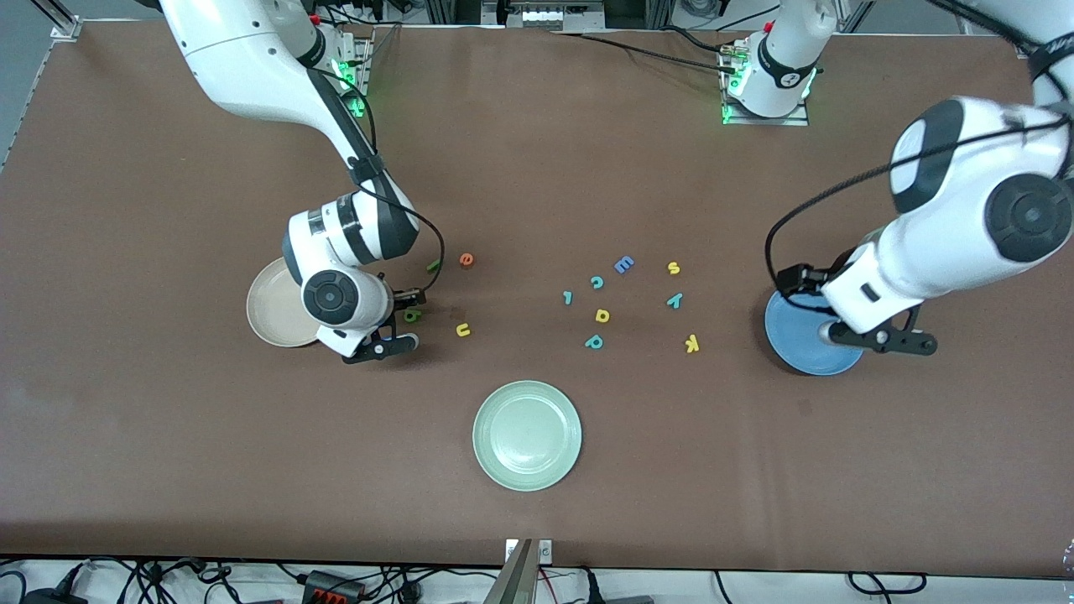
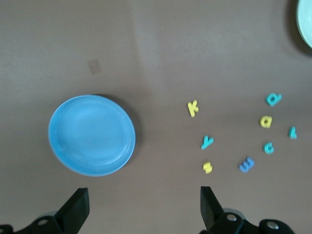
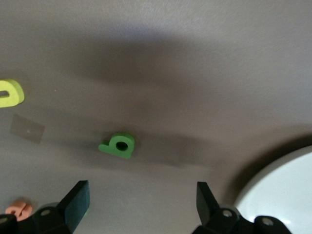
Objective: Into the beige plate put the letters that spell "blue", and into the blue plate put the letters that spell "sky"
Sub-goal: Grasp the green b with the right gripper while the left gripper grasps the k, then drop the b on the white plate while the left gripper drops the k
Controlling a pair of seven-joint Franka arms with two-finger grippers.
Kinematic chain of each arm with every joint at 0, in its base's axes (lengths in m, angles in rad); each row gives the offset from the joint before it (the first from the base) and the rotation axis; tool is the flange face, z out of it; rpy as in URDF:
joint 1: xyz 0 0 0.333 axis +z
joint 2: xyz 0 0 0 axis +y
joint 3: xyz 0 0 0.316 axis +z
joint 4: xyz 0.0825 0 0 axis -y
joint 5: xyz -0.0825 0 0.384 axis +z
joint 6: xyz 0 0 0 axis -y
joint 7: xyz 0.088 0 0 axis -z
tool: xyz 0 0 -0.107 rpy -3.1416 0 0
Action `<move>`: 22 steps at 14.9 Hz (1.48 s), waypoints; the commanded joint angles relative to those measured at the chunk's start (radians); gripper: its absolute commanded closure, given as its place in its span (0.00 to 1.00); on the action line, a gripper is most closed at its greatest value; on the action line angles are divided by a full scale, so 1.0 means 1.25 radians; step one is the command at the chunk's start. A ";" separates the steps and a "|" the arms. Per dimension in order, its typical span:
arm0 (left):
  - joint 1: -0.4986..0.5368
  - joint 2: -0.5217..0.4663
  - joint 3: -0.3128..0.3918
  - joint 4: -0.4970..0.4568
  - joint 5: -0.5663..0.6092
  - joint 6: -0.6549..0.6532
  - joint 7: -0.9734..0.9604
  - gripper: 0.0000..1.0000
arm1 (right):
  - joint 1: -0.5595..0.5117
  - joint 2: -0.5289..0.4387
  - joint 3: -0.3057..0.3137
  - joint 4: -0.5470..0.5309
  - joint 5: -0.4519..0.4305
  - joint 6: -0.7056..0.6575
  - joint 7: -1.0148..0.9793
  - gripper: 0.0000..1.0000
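Note:
My right gripper [image 1: 383, 346] [image 3: 141, 204] hangs open and empty low over the table, at the edge of the beige plate [image 1: 270, 312] [image 3: 285, 195]. The green b [image 1: 411, 315] [image 3: 118, 145] lies just ahead of its fingertips, not between them. Close by are the green l [image 1: 434, 266], orange e [image 1: 466, 260] [image 3: 17, 209] and yellow u [image 1: 463, 330] [image 3: 9, 92]. My left gripper [image 1: 883, 340] [image 2: 144, 204] is moving quickly, open, over the blue plate's [image 1: 801, 344] [image 2: 91, 135] edge. Beside that plate lie the yellow s [image 1: 673, 268] [image 2: 207, 167], teal y [image 1: 674, 300] [image 2: 207, 142] and yellow k [image 1: 691, 343] [image 2: 193, 108].
A pale green plate [image 1: 527, 434] sits nearest the front camera. Mid-table lie a blue E [image 1: 623, 265], teal c [image 1: 596, 283], small teal hooked piece [image 1: 568, 297], yellow a [image 1: 602, 315] and teal p [image 1: 594, 341]. The right arm covers part of the beige plate.

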 commanded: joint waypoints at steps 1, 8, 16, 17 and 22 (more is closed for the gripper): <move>-0.030 0.039 0.000 -0.040 -0.012 0.103 -0.036 0.00 | 0.042 0.012 -0.005 0.001 0.011 0.033 0.075 0.06; -0.084 0.098 0.002 -0.249 -0.012 0.416 -0.155 0.00 | 0.043 0.044 -0.005 0.001 0.010 0.090 0.088 0.16; -0.114 0.187 0.000 -0.264 -0.012 0.532 -0.187 0.13 | 0.044 0.066 -0.005 0.000 0.011 0.122 0.090 0.36; -0.121 0.190 0.000 -0.272 -0.012 0.552 -0.187 0.16 | 0.043 0.067 -0.005 -0.002 0.011 0.118 0.090 0.36; -0.121 0.219 0.000 -0.283 -0.012 0.630 -0.187 0.23 | 0.034 0.066 -0.005 -0.003 0.011 0.102 0.091 0.36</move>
